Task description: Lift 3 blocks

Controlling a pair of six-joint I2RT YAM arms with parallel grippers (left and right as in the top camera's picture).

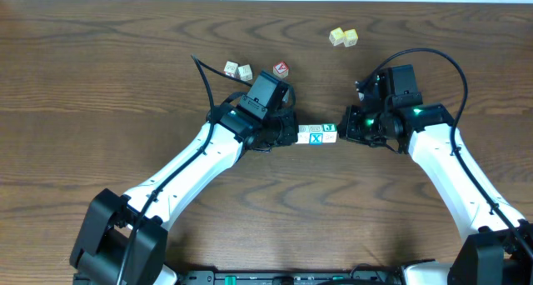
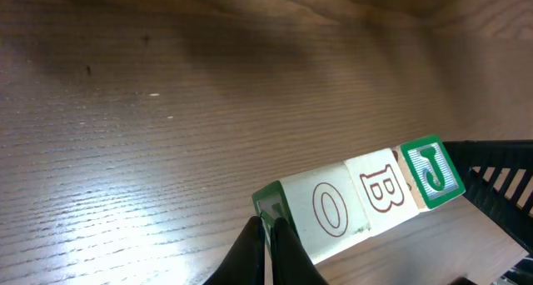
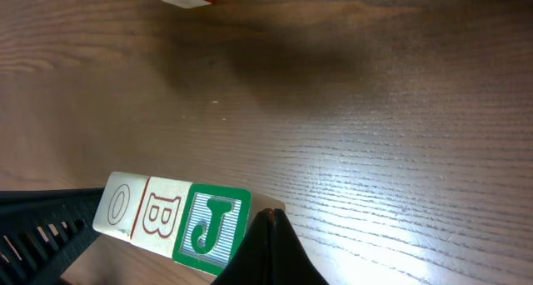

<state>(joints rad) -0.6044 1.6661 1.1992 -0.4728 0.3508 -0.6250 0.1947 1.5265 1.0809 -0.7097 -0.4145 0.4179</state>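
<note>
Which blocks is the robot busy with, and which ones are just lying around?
In the job: three letter blocks in a row, pressed between left hand and right hand.
Just lying about: pair of yellow cubes; red-faced cube; pale cubes beside it.
</note>
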